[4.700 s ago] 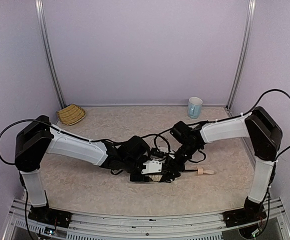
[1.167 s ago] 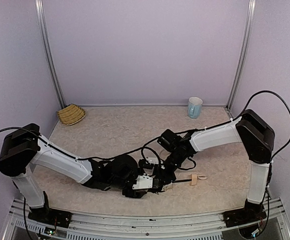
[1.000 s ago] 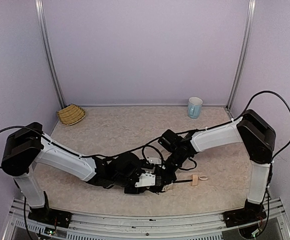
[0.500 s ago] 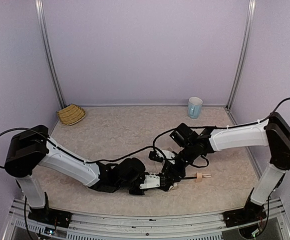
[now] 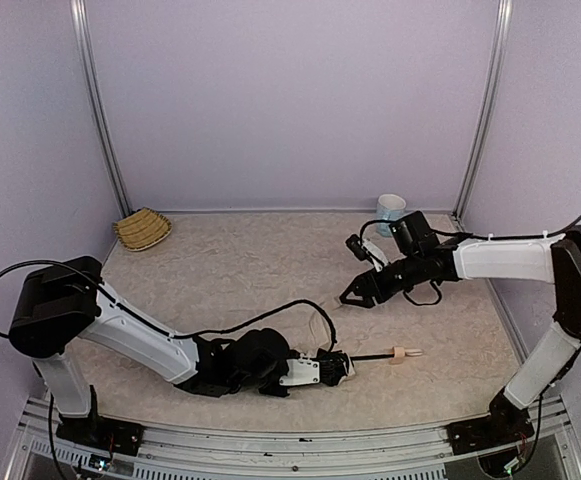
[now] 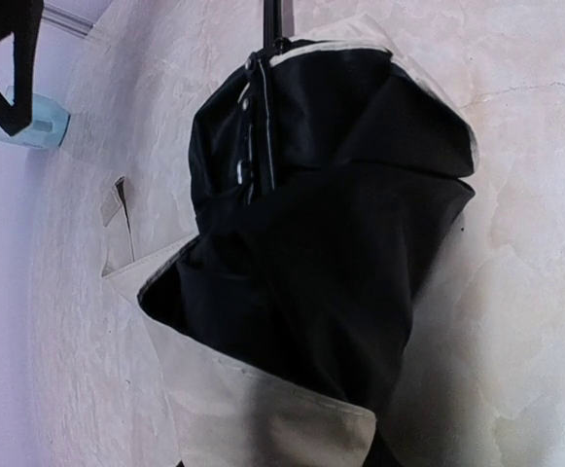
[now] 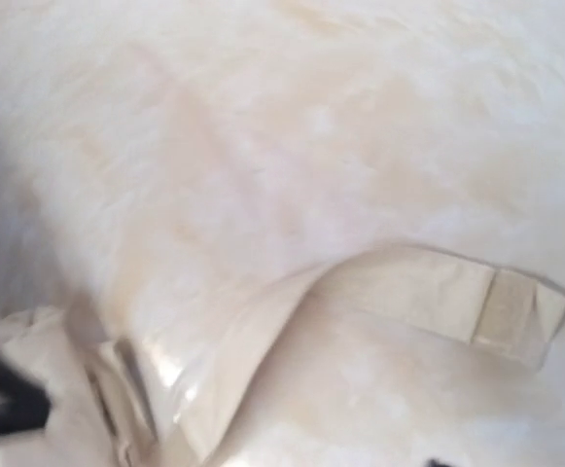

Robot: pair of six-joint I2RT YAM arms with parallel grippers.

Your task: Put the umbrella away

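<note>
Matt crinkled cloth umbrella [image 6: 253, 418], smooth marbled table [image 5: 220, 260]

Mostly hidden under left pincer [image 5: 327, 367], top view: umbrella [image 6: 301, 243] canopy. Grip unclear. Blurred: whole right wrist view. Partly hidden behind right arm [image 5: 500, 258]: mug [image 5: 387, 204].

I am stretching my left arm [image 5: 140, 335] low and long toward the right, wrist lying nearly flat, my left fingers [image 5: 332, 363] pointing right and pinching close together. I am reaching my right arm [image 5: 505, 258] leftward, raised higher, wrist tipping down, my right fingers [image 5: 348, 297] standing spread and gripping nothing.
</note>
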